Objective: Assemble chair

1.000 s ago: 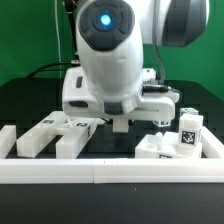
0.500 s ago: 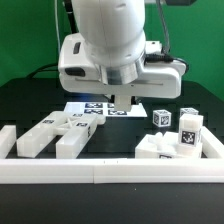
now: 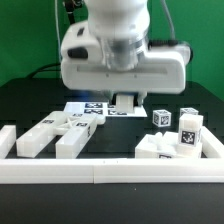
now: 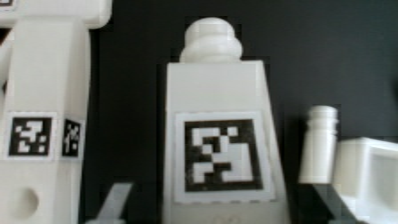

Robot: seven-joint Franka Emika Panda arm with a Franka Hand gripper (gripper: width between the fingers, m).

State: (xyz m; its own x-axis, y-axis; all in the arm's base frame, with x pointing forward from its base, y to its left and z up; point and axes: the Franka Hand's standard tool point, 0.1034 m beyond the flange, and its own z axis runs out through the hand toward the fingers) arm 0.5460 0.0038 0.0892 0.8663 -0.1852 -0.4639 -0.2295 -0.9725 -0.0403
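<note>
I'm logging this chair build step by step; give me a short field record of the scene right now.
arm: gripper low near the marker board
jaws: holding a white tagged part
exterior view's left: cluster of white bars
exterior view's right: tagged blocks
front: border rail
wrist view: tagged part with top peg
</note>
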